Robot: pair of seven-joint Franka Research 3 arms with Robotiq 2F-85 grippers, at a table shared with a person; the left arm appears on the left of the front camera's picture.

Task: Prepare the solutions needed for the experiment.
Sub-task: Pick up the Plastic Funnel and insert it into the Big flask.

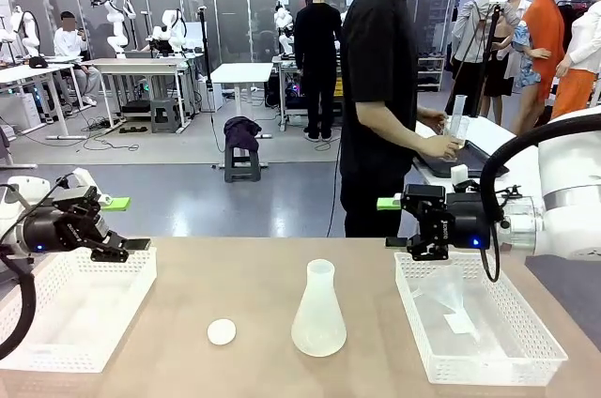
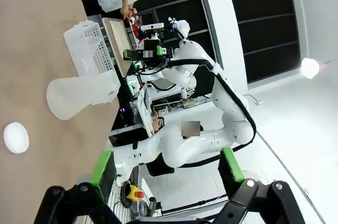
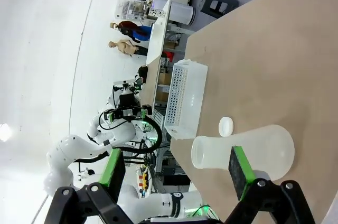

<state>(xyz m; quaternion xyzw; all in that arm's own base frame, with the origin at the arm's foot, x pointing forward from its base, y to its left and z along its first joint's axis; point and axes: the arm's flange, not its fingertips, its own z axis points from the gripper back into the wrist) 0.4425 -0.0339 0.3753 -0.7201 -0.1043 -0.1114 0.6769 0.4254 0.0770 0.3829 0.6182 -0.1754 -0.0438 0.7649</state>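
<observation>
An empty translucent white conical flask (image 1: 319,315) (image 2: 79,94) (image 3: 248,150) stands upright at the table's middle. No solutions can be made out in any view. My left gripper (image 1: 127,224) (image 2: 166,166) hovers open above the left white basket (image 1: 56,337), nothing between its green-padded fingers. My right gripper (image 1: 392,222) (image 3: 177,170) hangs open over the far-left corner of the right white basket (image 1: 526,360), also holding nothing. The two grippers point toward each other across the flask.
A small white round lid (image 1: 222,331) (image 2: 16,137) (image 3: 226,126) lies left of the flask. A person (image 1: 376,88) stands beyond the table, turned to a side table, hands on a clear cylinder (image 1: 457,121). A pale scrap (image 1: 460,323) lies in the right basket.
</observation>
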